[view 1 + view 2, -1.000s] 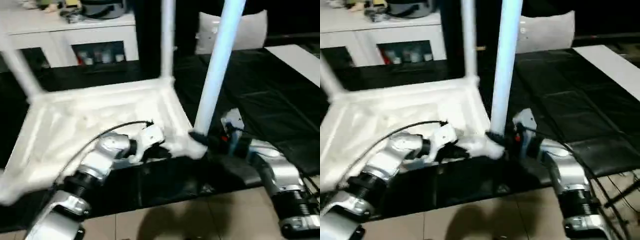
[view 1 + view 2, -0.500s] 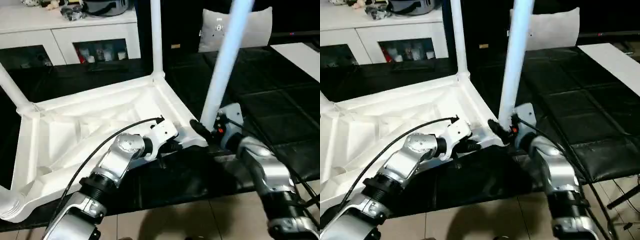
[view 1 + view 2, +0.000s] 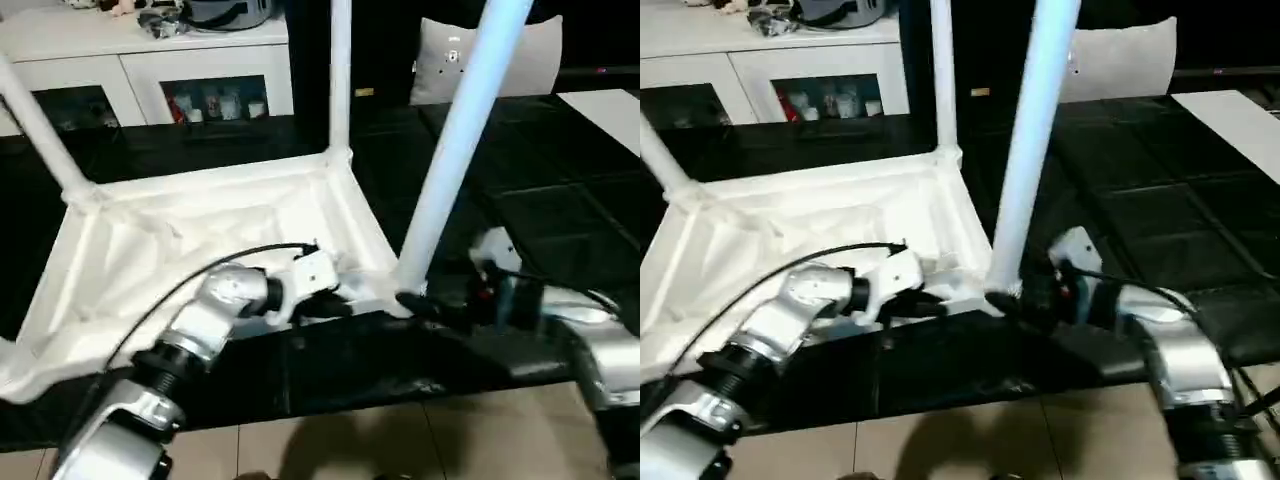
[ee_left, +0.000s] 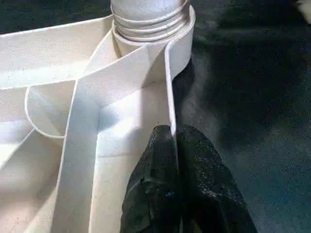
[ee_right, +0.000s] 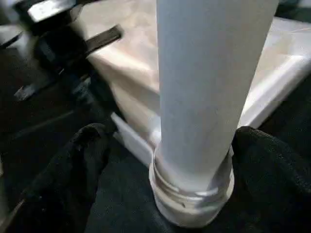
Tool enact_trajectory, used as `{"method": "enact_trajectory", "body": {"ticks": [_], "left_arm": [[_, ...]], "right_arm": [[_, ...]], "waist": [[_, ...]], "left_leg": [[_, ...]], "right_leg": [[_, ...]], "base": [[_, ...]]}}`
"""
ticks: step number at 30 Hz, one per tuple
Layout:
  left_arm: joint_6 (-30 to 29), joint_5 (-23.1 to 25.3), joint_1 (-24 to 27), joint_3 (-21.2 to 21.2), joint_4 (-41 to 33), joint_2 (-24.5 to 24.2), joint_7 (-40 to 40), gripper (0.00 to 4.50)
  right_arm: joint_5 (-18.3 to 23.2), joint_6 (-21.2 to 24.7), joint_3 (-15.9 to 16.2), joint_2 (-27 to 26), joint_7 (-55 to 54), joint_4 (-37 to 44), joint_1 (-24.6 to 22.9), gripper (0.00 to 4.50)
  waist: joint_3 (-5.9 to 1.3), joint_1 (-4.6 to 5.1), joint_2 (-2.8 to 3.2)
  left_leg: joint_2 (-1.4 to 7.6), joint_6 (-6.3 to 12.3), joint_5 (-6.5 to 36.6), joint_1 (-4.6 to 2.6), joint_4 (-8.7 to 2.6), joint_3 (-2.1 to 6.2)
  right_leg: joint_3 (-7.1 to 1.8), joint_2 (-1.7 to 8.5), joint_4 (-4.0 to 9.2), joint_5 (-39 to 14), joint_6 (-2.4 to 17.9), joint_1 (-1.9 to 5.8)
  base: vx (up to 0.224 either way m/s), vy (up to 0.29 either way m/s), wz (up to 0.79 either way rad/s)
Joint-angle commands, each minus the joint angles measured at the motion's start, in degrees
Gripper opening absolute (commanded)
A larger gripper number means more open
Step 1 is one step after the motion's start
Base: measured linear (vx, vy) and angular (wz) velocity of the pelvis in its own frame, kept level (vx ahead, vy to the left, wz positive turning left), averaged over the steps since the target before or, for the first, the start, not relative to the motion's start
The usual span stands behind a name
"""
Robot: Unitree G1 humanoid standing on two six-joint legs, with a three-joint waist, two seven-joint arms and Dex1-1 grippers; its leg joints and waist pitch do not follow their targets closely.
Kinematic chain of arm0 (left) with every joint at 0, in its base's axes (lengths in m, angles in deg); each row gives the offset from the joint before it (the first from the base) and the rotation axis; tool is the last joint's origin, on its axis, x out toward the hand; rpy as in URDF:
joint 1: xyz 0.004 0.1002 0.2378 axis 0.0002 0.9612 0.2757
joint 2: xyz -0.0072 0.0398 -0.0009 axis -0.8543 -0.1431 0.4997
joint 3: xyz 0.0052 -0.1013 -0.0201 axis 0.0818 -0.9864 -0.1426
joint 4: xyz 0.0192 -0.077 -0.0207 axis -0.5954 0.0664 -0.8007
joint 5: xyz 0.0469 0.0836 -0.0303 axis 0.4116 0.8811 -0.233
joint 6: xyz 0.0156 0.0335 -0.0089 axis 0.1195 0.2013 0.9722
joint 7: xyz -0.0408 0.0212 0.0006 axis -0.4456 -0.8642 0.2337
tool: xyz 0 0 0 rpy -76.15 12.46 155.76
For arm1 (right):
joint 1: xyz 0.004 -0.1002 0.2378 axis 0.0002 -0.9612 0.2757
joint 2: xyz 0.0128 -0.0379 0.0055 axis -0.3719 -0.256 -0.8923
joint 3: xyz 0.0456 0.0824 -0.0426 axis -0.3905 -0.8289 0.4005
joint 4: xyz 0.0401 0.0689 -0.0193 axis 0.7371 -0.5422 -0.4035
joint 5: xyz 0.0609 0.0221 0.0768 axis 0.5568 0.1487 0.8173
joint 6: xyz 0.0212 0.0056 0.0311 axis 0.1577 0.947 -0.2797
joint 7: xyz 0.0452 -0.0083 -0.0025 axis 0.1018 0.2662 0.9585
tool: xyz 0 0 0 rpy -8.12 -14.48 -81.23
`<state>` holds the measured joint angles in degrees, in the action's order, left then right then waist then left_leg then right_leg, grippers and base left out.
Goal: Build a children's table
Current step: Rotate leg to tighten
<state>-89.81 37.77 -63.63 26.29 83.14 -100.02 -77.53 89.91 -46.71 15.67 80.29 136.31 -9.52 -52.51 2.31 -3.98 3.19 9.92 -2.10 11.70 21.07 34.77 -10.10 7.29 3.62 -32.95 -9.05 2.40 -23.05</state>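
The white table top (image 3: 190,250) lies upside down on a black mat (image 3: 560,210), ribbed underside up, with legs standing upright in its corner sockets: a far leg (image 3: 340,75), a left leg (image 3: 40,135), and a near leg (image 3: 455,150) at the corner closest to the robot's right side. The left gripper (image 4: 175,145), fingers (image 4: 201,170) pressed together, pinches the thin near rim of the top, just beside the near leg's socket. The right gripper (image 5: 165,145) sits at the base of the near leg, its fingers (image 5: 73,170) spread wide to either side of the leg above the threaded collar, apart from it. A white cabinet (image 3: 150,60) with glass doors stands behind, and a white cushion (image 3: 520,55) lies at the back right.
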Motion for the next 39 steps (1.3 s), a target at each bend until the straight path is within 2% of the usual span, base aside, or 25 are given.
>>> {"method": "enact_trajectory", "body": {"ticks": [1,3,4,6,8,9,12,19,26,29,30,33,36,38,39], "left_arm": [[2.6,0.2,-2.0,2.1,-0.1,-0.4,-3.1,0.0],[4.8,-0.2,-2.3,3.2,0.6,-1.4,-6.6,0.0],[5.7,-0.4,-2.3,3.6,0.7,-1.8,-8.0,0.0],[6.7,-0.6,-2.3,4.3,0.6,-2.3,-10.3,0.0],[7.1,-0.6,-2.3,4.7,0.6,-2.6,-11.5,0.0],[8.0,-0.5,-2.5,5.2,0.9,-2.9,-13.2,0.0],[9.0,-0.8,-2.5,5.8,1.0,-3.4,-15.2,0.0],[10.1,-1.1,-3.2,5.8,2.4,-3.4,-16.2,0.0],[10.8,-1.3,-3.6,5.5,3.5,-3.5,-16.7,0.0],[9.7,-2.3,-3.3,4.9,3.5,-3.2,-17.0,0.0],[8.9,-2.7,-3.2,4.4,3.2,-2.9,-16.5,0.0],[6.3,-3.5,-2.7,3.2,2.2,-1.8,-14.2,0.0],[1.8,-5.7,-1.7,1.8,-0.2,-0.3,-12.9,0.0],[-1.3,-5.7,-0.6,1.7,-2.5,0.5,-10.6,0.0],[-2.5,-5.4,-0.2,1.7,-3.4,0.9,-9.2,0.0]], "right_arm": [[1.1,-0.5,1.2,0.8,2.9,1.0,0.0,4.36],[2.3,-0.2,1.7,2.5,7.2,1.0,0.2,4.36],[2.7,0.0,1.9,3.0,8.6,1.0,0.3,4.36],[3.2,0.5,2.2,3.5,10.4,1.0,0.6,4.1],[3.6,1.0,2.5,3.8,11.7,0.9,0.8,3.99],[4.2,1.8,3.2,4.4,13.9,0.9,1.0,3.78],[4.3,2.6,4.5,5.2,16.3,1.2,1.2,3.58],[4.7,3.5,5.3,5.7,18.2,0.8,1.7,2.94],[4.8,3.6,5.3,6.2,19.2,-0.3,2.2,2.24],[5.4,4.3,4.8,5.7,18.9,-0.6,2.3,2.14],[5.7,4.9,4.6,5.4,18.7,-0.4,2.1,2.11],[6.5,6.6,4.2,4.3,16.8,1.5,1.2,2.05],[6.4,9.9,3.7,2.3,11.3,3.2,0.9,2.04],[4.0,10.3,3.4,-0.4,4.8,2.8,1.6,2.04],[2.9,10.6,3.2,-1.8,1.3,2.3,2.1,2.04]], "waist": [[-3.61,-0.2,-1.32],[-3.6,-0.47,-1.4],[-3.6,-1.04,-1.42],[-3.71,-1.45,-1.31],[-3.73,-1.82,-1.5],[-3.74,-1.94,-1.61],[-3.74,-2.5,-1.6],[-3.68,-2.63,-1.7],[-3.72,-2.77,-1.75],[-3.74,-2.81,-1.7],[-3.77,-2.77,-1.38],[-3.77,-2.81,-1.47],[-3.5,-2.48,-1.56],[-3.33,-2.17,-1.42],[-3.28,-1.91,-1.48]], "left_leg": [[2.96,7.51,7.0,-0.14,-3.38,1.19],[3.0,7.52,7.3,-0.25,-3.37,1.14],[3.12,7.7,7.2,-0.3,-3.36,1.1],[3.37,7.51,6.7,-0.39,-3.42,1.15],[3.47,7.59,6.4,-0.41,-3.47,1.17],[3.57,7.59,6.2,-0.38,-3.47,1.16],[3.6,7.39,6.0,-0.43,-3.45,1.13],[3.34,6.48,6.3,-0.44,-3.47,1.09],[3.37,6.66,5.8,-0.35,-3.43,1.09],[3.38,6.48,6.0,-0.45,-3.43,1.07],[3.44,6.44,6.0,-0.46,-3.43,1.08],[3.5,6.31,6.1,-0.5,-3.46,1.12],[3.21,5.72,6.8,-0.49,-3.51,1.1],[3.07,4.84,7.8,-0.79,-3.55,1.1],[3.13,4.48,8.1,-0.72,-3.67,1.19]], "right_leg": [[-3.1,5.16,5.17,-23.4,3.0,3.45],[-3.09,5.19,5.37,-24.3,2.8,3.38],[-3.18,5.23,5.3,-24.6,2.5,3.34],[-3.24,5.32,5.1,-23.5,3.0,3.24],[-3.26,5.38,4.93,-22.8,3.4,3.28],[-3.29,5.36,4.82,-22.2,3.7,3.23],[-3.35,5.52,4.75,-22.2,4.0,3.28],[-3.22,5.4,5.04,-24.1,2.9,3.32],[-3.2,5.42,4.91,-23.4,3.0,3.35],[-3.19,5.45,4.96,-23.8,3.0,3.34],[-3.18,5.36,5.03,-23.4,3.1,3.31],[-3.22,5.36,4.9,-22.6,3.6,3.38],[-3.01,5.36,5.27,-25.2,3.0,3.3],[-2.87,5.38,5.71,-28.1,2.3,3.15],[-2.86,5.37,5.72,-28.5,2.1,3.18]], "base": [[0.0,0.0,0.0],[0.0,0.0,0.0],[0.0,0.0,0.0],[0.0,0.0,0.0],[0.0,0.0,0.0],[0.0,0.0,0.0],[0.0,0.0,0.0],[0.0,0.0,0.0],[0.0,0.0,0.0],[0.0,0.0,0.0],[0.0,0.0,0.0],[0.0,0.0,0.0],[0.0,0.0,0.0],[0.0,0.0,0.0],[0.0,0.0,0.0]]}}
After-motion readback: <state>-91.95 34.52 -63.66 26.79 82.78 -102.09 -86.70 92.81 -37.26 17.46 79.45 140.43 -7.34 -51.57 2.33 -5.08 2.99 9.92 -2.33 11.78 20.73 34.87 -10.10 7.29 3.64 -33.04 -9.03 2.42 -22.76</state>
